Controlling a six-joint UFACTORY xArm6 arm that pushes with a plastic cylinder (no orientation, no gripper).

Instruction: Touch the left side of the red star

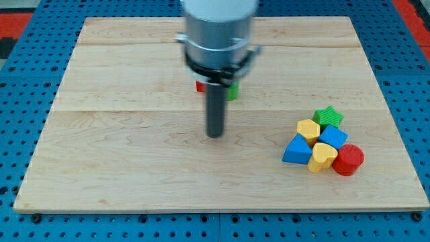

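A red block (200,86) shows only as a small edge behind the arm's body near the board's upper middle; its shape cannot be made out. A green block (232,90) peeks out just to its right, also mostly hidden. My tip (215,134) rests on the wooden board (121,154), below and slightly right of the red edge, apart from it. The rod stands straight up from the tip to the grey arm body (218,30).
A cluster of blocks sits at the view's lower right: a green star (328,117), a yellow block (308,129), a blue cube (333,138), a blue triangle (297,150), a yellow heart (323,156) and a red cylinder (349,160). Blue pegboard surrounds the board.
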